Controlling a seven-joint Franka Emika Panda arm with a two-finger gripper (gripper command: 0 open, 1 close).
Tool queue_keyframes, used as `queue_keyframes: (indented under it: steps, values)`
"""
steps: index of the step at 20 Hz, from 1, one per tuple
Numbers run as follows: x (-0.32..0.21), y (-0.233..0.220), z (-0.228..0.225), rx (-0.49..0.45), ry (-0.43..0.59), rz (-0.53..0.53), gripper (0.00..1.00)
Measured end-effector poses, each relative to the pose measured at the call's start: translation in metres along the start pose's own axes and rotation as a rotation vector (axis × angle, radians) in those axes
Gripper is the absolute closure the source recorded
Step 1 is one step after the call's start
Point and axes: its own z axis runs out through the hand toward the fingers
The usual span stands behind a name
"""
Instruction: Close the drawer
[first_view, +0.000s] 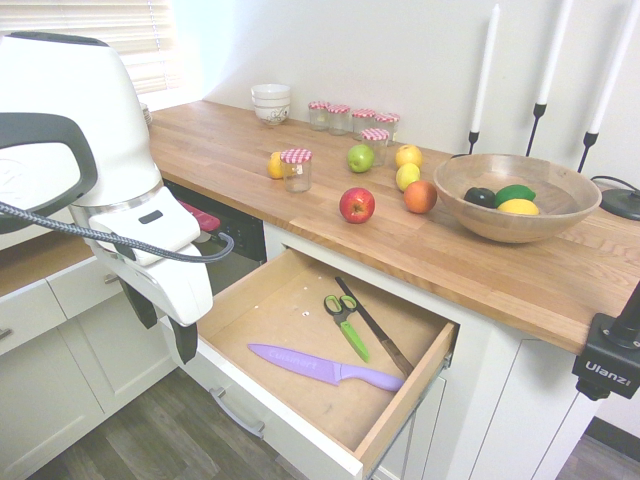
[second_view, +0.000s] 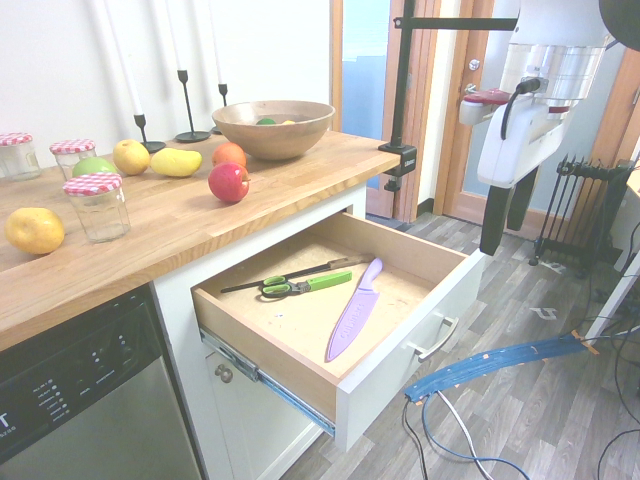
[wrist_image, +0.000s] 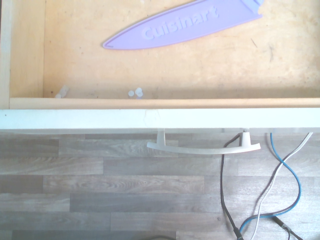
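inside, the drawer holds one purple knife, one scissors; jaws spread wide, holding nothing.

The drawer is pulled out, with a purple knife nearest its front; the gripper is held open at its left.

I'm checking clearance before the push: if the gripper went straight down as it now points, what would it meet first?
Probably the floor, out in front of the drawer's white front edge and handle; depth is unclear.
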Motion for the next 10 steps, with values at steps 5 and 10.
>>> queue_keyframes:
  steps: [5, 10]
  values:
    - [0.014, 0.006, 0.026, -0.002, 0.008, 0.023, 0.00]
    - [0.031, 0.004, 0.109, -0.030, -0.023, 0.037, 0.00]
